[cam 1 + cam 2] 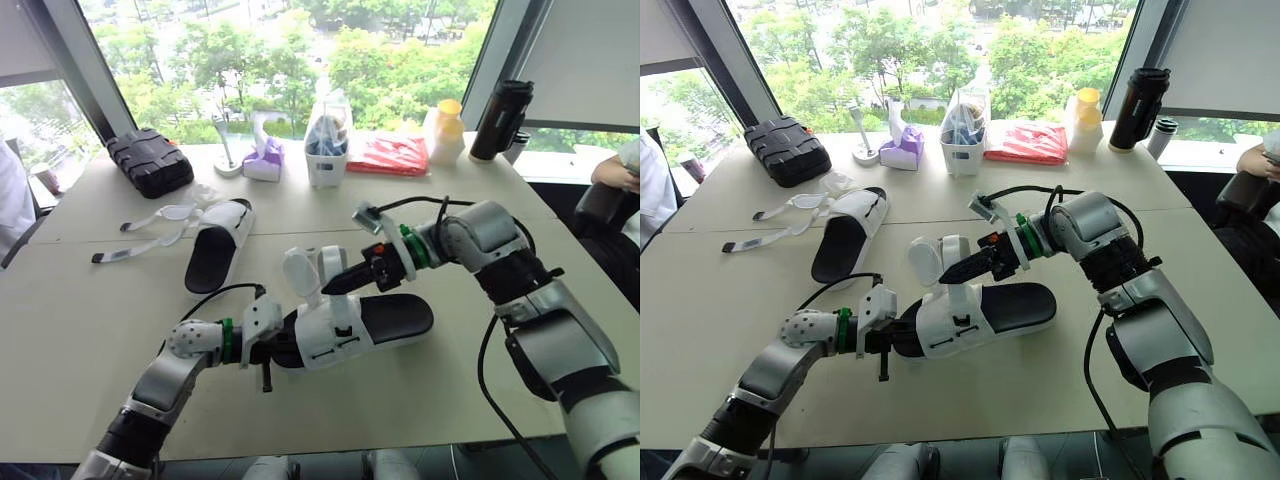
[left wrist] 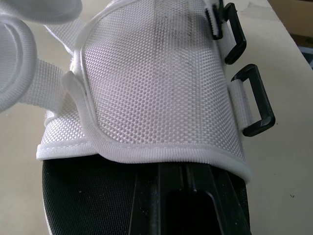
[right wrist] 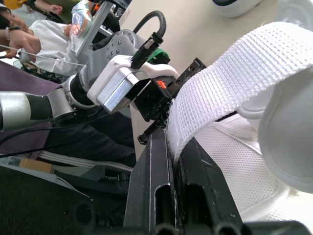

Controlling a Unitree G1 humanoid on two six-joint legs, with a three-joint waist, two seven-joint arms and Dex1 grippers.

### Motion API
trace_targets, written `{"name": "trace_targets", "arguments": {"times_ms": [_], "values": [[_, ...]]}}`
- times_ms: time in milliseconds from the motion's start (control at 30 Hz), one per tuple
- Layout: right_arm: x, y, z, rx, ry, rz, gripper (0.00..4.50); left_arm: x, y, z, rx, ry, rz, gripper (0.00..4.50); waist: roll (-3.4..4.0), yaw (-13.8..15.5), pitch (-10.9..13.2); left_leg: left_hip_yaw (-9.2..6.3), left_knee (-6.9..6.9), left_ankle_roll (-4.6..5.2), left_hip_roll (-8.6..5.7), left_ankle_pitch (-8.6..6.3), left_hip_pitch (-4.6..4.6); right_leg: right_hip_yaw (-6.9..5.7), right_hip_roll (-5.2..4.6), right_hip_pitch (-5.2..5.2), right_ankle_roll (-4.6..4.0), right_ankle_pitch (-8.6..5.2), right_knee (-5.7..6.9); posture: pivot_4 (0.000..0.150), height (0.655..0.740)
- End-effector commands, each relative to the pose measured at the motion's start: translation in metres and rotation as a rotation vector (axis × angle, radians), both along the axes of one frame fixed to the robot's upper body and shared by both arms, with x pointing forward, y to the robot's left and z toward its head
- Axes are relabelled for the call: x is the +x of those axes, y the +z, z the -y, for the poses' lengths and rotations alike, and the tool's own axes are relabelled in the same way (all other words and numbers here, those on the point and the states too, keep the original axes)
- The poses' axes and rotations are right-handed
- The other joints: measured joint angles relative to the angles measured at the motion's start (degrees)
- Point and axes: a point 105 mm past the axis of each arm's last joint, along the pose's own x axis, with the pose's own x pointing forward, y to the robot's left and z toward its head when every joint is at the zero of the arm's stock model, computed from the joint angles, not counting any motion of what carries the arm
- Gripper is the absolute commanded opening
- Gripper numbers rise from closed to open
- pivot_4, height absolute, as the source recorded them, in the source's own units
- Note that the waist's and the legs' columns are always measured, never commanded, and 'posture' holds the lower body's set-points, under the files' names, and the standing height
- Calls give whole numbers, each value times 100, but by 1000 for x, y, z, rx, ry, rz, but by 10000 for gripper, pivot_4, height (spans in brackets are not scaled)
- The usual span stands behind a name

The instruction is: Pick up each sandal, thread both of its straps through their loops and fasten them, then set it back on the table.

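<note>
Beige table [image 1: 80,330] before large windows [image 1: 250,60]; green trees [image 1: 400,60] outside, bright daylight.

Silver arms [image 1: 560,340], black cables [image 1: 487,375], green rings [image 1: 408,246]

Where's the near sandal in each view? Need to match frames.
Left eye: sandal at center, beside the right pincer.
Right eye: center.
Left wrist: its mesh upper, close up.
Right wrist: its strap clamped in the right pincer, mesh beyond.
Shared landmark: the white mesh upper.
</note>
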Motion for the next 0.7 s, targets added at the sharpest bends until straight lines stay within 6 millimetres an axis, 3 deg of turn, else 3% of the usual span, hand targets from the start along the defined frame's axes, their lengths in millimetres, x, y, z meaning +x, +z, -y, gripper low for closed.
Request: {"name": "trace_targets", "arguments": {"times_ms": [33,400,700], "values": [[3,14,-7,25,31,32,390,-13,-26,6,58,-29,-85,0,0,1,0,0,-1,0,0,0,0,0,0,-1,0,0,0,1500,7400],[-3,10,-3,2,71,-31,390,-14,-26,4,60,-21,-84,0,2,-2,0,-2,-5,-1,0,0,-1,0,0,-5,0,0,2,1500,7400],[-6,-5,-1,-45,88,-54,390,-14,-26,6,61,-23,-80,0,3,0,0,-2,-5,-1,0,0,-2,0,0,-5,0,0,2,1500,7400]]}}
